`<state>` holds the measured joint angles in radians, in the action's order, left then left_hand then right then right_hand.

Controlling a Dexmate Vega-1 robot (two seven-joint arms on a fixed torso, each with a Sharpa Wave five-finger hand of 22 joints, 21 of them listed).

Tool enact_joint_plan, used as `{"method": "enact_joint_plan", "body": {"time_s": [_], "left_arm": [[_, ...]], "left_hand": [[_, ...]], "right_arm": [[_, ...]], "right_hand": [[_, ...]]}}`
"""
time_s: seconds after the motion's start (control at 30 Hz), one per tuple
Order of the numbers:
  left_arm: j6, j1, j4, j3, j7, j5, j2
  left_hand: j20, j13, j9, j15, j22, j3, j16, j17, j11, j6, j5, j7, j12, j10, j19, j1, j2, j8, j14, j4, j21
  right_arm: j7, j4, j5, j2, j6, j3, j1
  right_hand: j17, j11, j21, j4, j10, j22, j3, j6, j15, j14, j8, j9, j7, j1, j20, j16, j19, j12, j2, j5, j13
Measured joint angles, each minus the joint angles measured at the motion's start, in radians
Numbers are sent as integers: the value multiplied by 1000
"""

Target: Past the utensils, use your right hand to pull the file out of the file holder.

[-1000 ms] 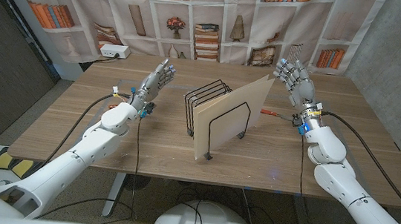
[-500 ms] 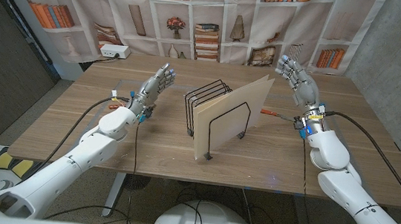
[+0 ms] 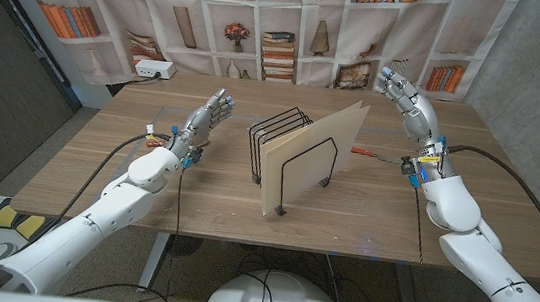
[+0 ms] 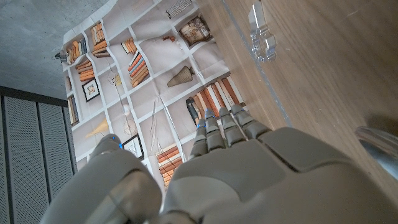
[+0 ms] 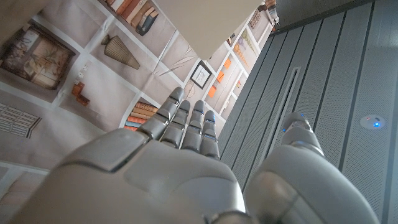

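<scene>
The wooden tabletop [image 3: 205, 199] runs across the head view, with a backdrop printed as bookshelves [image 3: 265, 10] hanging behind it. Near the middle of the tabletop stands the black wire file holder [image 3: 285, 148], and a tan file [image 3: 315, 156] sits upright in its front slot, leaning slightly and reaching past the holder toward the robot's right, its upper corner the highest point. The right hand [image 3: 404, 100] is raised above the far right part of the tabletop, just beside that upper corner of the file but apart from it, fingers slightly bent and together, holding nothing; in the right wrist view the right hand [image 5: 180, 155] shows its fingers extended side by side toward the backdrop. The left hand [image 3: 203, 122] is lifted over the tabletop to the left of the file holder, well apart from it, fingers extended and slightly parted, empty; the left wrist view shows the same. An orange-handled utensil [image 3: 368, 153] lies on the tabletop between the file and the right wrist. A white box [image 3: 154, 68] sits at the far left edge.
</scene>
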<state>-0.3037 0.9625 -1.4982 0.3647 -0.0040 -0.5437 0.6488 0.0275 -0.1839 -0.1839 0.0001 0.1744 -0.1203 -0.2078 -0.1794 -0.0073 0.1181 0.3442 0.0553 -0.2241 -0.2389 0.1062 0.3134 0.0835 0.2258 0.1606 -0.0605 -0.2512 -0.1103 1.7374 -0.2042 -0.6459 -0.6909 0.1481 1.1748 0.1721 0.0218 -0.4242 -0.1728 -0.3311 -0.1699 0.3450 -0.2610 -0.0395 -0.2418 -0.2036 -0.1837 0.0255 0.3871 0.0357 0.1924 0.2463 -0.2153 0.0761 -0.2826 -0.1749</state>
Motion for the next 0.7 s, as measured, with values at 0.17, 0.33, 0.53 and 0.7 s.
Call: {"method": "enact_joint_plan", "body": {"time_s": [0.17, 0.33, 0.53, 0.7], "left_arm": [[6, 7, -19, -1, 7, 8, 9], [16, 7, -19, -1, 15, 13, 9], [33, 12, -43, 2, 26, 17, 13], [46, 12, -43, 2, 39, 19, 13]], "left_hand": [[-1, 0, 0, 0, 0, 0, 4, 0, 0, 5, 0, -5, 0, 0, -1, 0, 0, -4, 0, 0, 4], [-1, 0, 0, 0, 0, 0, 5, 0, 0, 5, 0, -5, 0, 0, -1, 3, -3, -4, 0, 0, 4], [-1, 0, 0, 0, 0, 0, 4, 0, 0, 9, 0, -9, 0, 0, -1, 11, -11, -4, 0, 0, 4], [-1, 0, 0, 0, 0, 0, 4, 0, 0, 18, 0, -11, 0, 0, -1, 11, -11, -4, 0, 0, 12]], "right_arm": [[-36, 53, 93, -18, 18, -39, 38], [-36, 121, 93, -40, 18, -88, 83], [-56, 204, 230, -73, 95, -156, 134], [-56, 280, 230, -99, 95, -225, 181]], "right_hand": [[0, 17, 15, -8, -5, 0, 8, -10, 0, 0, -4, 0, 21, 66, 5, -1, 5, 0, 8, -14, 0], [0, 25, 31, -12, 4, 0, 12, -22, 0, 0, -4, -1, 28, 129, 4, -8, 14, 4, 33, -35, 0], [0, 50, 45, -11, 4, 0, 22, -33, 0, 0, -4, -5, 39, 212, 4, -8, 28, 5, 40, -58, 0], [3, 68, 57, -9, 13, 0, 35, -34, 0, 0, -4, -5, 53, 262, 4, -8, 28, 9, 33, -62, 0]]}}
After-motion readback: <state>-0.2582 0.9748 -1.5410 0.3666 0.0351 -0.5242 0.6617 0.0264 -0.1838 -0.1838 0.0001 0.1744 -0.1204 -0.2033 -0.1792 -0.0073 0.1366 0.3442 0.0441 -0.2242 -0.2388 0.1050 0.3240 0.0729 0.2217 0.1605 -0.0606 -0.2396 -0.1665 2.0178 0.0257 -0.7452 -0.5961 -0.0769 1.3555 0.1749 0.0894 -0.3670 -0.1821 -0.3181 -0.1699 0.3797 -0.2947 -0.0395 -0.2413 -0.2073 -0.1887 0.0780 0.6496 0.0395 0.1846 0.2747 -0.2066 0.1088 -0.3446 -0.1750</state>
